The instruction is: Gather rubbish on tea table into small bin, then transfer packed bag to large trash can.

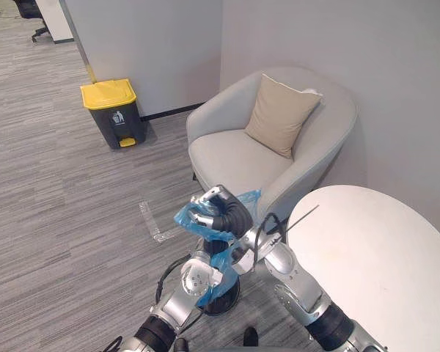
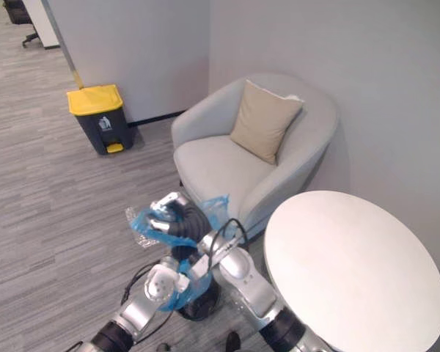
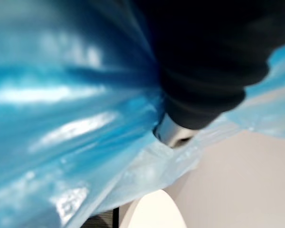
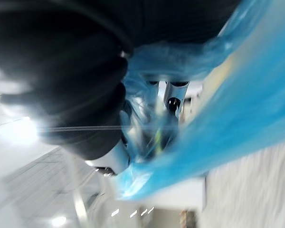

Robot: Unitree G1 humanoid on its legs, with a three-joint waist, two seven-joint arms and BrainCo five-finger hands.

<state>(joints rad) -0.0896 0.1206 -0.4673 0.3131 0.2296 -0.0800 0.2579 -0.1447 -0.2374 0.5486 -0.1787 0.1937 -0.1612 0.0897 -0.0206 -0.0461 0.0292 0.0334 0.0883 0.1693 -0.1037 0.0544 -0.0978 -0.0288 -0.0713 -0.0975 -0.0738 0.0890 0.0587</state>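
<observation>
Noted thin blue plastic bag [image 1: 185, 218] above small black bin [image 1: 227, 299], beside round white table [image 1: 374, 257]. Right hand [image 1: 207, 204] clenched on its film; left hand [image 1: 202, 277] likewise. Judged light, limp, slippery, tearable; best taken by bunched neck.

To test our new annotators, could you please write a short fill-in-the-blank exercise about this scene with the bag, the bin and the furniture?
1. The right hand is curled round a ___ plastic bag.
2. The trash can by the wall has a ___ lid.
3. The beige cushion rests on the ___.
4. The white table has a ___ top.
Missing words: blue; yellow; armchair; round.
</observation>
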